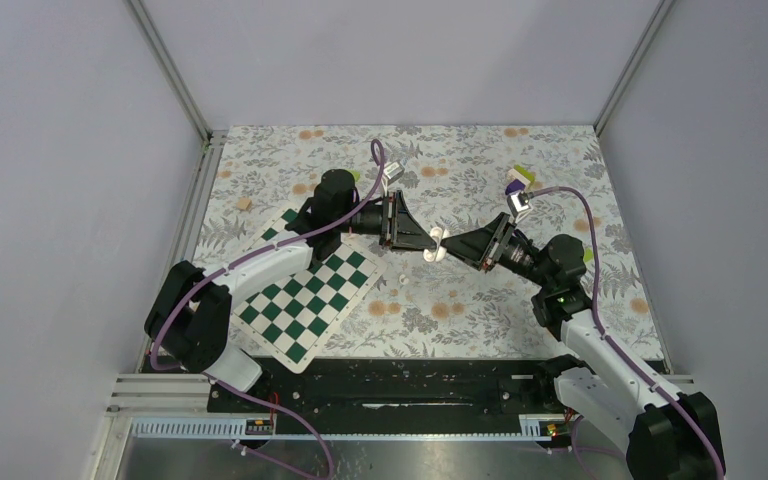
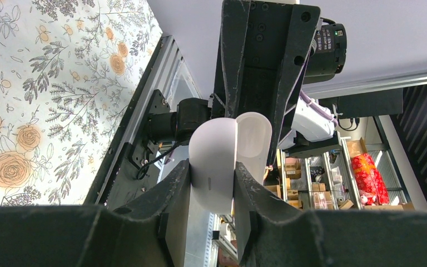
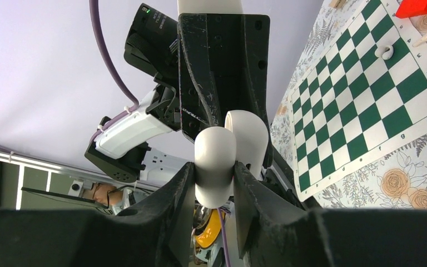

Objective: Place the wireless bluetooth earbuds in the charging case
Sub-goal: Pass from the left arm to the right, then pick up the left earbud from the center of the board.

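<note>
Dark fingers of the left end effector sit closest to us. They pinch one half of the charging case from both sides. The right end effector comes from the other way and pinches the other half. So both are closed on the case, and it looks swung open between them. It hangs in the air over the middle of the counter, not touching it.

We think the task is already under way. We see no earbud in the case, though we cannot see right inside it. Putting the earbuds in is all left to do.

Further out, a chessboard lies toward the near left corner of the counter. One small white piece lies on it and another lies just off its edge. We guess these are the earbuds, but they are too small to tell. A red block is near them. A tan block sits by the left edge. Both end effectors are busy holding, so one would have to let go first.
</note>
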`<state>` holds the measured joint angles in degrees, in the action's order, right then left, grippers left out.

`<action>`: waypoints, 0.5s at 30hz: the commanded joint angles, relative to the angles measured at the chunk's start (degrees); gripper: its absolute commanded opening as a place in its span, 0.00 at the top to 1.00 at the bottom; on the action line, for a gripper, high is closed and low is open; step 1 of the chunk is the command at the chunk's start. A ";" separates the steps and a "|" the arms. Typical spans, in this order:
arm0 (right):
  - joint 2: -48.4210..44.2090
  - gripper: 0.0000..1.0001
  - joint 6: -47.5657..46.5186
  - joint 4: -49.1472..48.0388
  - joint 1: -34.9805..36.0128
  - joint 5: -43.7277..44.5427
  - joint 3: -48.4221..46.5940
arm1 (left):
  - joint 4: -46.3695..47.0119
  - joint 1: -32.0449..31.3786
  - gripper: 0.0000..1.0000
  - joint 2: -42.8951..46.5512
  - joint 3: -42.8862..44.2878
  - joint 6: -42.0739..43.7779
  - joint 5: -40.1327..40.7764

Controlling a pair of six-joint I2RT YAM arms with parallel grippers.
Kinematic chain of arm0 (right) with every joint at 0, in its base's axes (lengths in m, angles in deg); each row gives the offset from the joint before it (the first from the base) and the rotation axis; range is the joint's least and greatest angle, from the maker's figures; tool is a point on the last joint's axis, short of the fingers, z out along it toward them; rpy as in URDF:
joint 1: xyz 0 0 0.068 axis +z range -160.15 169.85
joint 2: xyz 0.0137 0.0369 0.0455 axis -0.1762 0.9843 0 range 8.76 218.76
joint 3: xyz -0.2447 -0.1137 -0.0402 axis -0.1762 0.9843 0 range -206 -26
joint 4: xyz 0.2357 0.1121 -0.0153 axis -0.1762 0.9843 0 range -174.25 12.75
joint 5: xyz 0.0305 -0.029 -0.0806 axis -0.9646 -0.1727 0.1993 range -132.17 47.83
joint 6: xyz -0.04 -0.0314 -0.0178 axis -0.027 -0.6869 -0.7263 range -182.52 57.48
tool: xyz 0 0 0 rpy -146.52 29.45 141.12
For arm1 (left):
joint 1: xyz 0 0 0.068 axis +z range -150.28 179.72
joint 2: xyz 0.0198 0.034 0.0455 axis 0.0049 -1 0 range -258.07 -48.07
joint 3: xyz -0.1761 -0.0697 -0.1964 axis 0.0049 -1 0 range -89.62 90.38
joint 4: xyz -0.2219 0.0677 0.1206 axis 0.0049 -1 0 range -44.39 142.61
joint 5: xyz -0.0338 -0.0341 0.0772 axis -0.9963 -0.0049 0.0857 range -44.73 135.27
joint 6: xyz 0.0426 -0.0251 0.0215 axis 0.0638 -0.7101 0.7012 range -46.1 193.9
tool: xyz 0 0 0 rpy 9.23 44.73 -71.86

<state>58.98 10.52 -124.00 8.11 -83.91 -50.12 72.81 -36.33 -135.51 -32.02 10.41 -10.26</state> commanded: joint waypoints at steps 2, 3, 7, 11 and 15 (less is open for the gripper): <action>-0.78 0.92 -2.15 -0.28 -0.22 -1.46 0.15 | 1.47 0.12 0.57 0.55 2.49 0.51 -0.93; -1.10 0.93 -2.91 1.05 -0.24 -1.24 0.01 | 0.49 0.15 0.47 0.78 2.66 1.13 -0.56; -3.04 0.97 -7.99 10.20 -0.24 0.08 -1.43 | -9.18 1.12 0.26 2.17 4.74 7.36 1.82; -6.25 1.00 -15.90 23.69 -0.24 3.22 -3.87 | -15.39 5.64 0.16 5.23 4.88 11.16 3.30; -7.67 1.00 -20.54 32.24 -0.24 4.87 -4.84 | -23.47 10.08 0.02 7.84 4.47 17.26 7.13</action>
<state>53.03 -2.33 -101.97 8.05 -81.55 -51.47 57.43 -29.80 -132.40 -29.48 19.83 -7.72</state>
